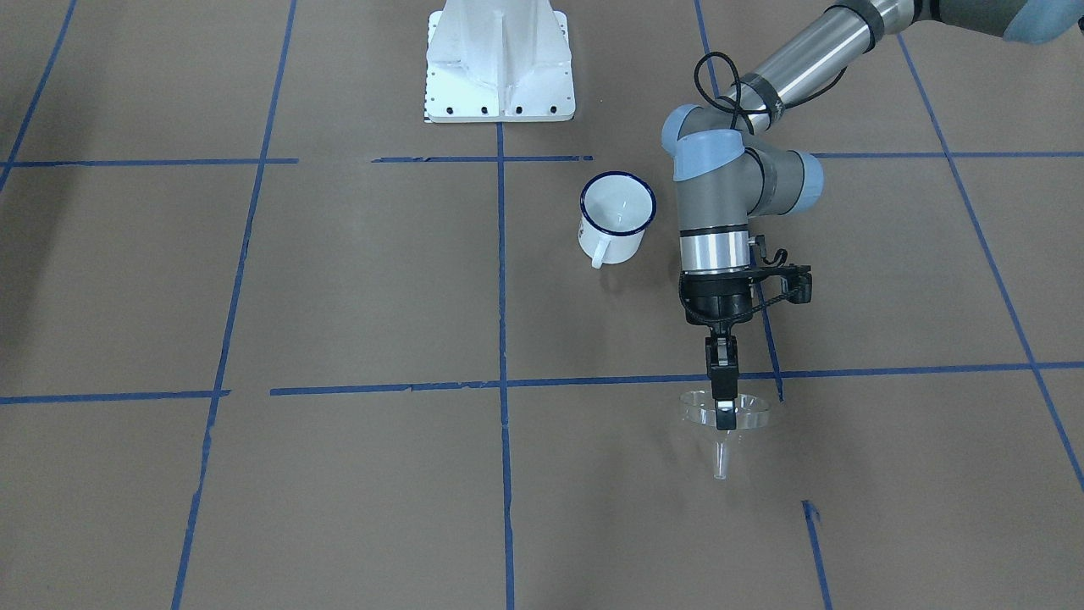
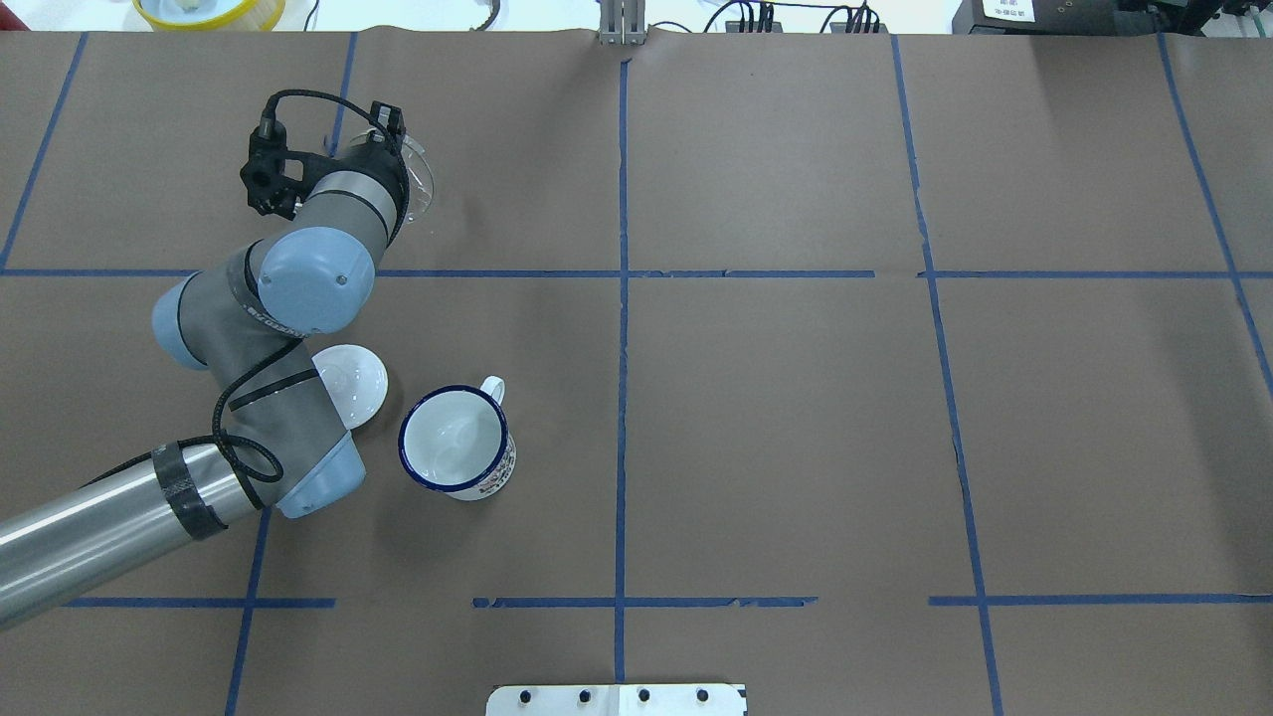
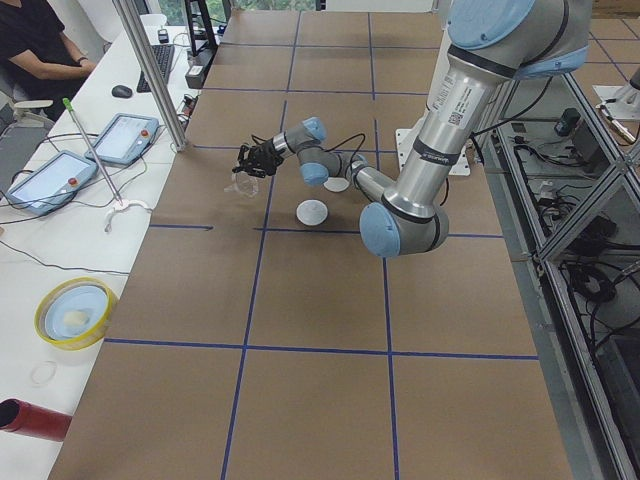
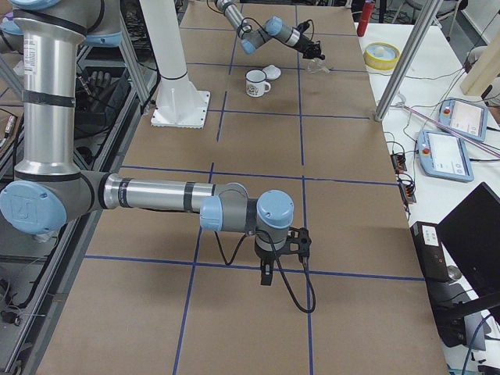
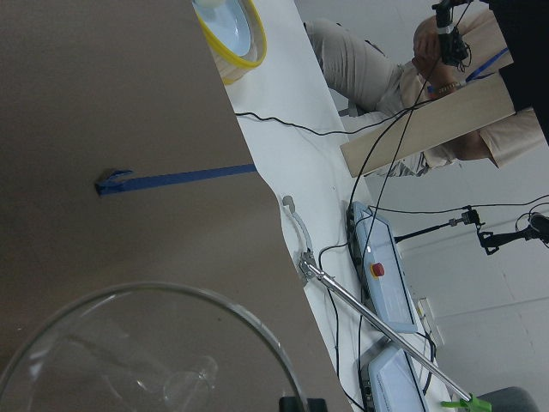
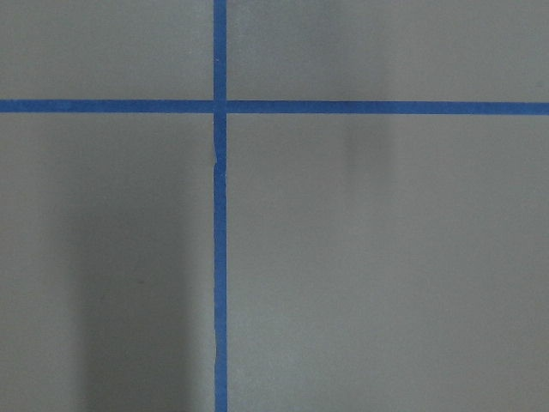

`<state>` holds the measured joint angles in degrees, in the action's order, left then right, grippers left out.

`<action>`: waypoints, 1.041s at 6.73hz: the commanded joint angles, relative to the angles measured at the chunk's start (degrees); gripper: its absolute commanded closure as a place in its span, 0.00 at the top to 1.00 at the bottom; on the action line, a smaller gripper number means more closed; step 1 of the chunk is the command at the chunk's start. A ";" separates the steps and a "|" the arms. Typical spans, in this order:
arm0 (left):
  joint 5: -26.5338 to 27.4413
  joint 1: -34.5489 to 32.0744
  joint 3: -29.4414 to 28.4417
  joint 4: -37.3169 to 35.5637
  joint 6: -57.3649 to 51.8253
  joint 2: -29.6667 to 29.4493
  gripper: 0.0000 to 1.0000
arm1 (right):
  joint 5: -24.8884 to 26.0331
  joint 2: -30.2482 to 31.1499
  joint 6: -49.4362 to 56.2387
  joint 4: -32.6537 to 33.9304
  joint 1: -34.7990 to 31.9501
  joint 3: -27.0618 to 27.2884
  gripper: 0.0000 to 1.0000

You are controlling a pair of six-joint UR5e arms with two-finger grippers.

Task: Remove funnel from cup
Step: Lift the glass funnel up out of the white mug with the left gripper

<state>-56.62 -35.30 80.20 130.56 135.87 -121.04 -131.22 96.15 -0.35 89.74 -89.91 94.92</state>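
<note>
The clear funnel (image 1: 726,413) is out of the cup and hangs from my left gripper (image 1: 724,417), which is shut on its rim, spout pointing down over the brown table. The spout is clear of the table. In the left wrist view the funnel's bowl (image 5: 146,343) fills the lower left, with a fingertip (image 5: 302,403) at its rim. The white cup (image 1: 617,216) with a dark blue rim stands upright and empty nearer the robot base; it also shows in the overhead view (image 2: 455,440). The right gripper (image 4: 266,275) hangs over the table far away; it is open.
A round white lid (image 2: 350,383) lies beside the cup, partly under my left arm. The white robot base plate (image 1: 500,63) is behind the cup. A yellow-rimmed bowl (image 2: 209,10) and operators' tablets (image 3: 60,180) sit on the bench past the table's far edge.
</note>
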 commanded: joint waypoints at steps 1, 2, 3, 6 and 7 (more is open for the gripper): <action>2.37 0.15 -2.14 0.92 0.45 -0.77 0.00 | 0.00 0.00 0.00 0.00 0.00 0.00 1.00; 2.65 -0.03 -2.85 1.27 0.45 -1.56 0.00 | 0.00 0.00 0.00 0.00 0.00 0.00 1.00; 2.66 -0.29 -3.03 1.36 0.45 -1.56 0.00 | 0.00 0.00 0.00 0.00 0.00 0.00 1.00; 2.74 -0.29 -7.06 4.87 0.01 -2.44 0.00 | 0.00 0.00 0.00 0.00 0.00 -0.09 1.00; 2.74 -0.29 -7.07 4.97 -0.17 -2.53 0.00 | 0.00 0.00 0.00 0.00 0.00 0.00 1.00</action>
<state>-53.88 -35.59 73.62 135.00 135.92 -123.45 -131.22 96.15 -0.35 89.74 -89.91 94.89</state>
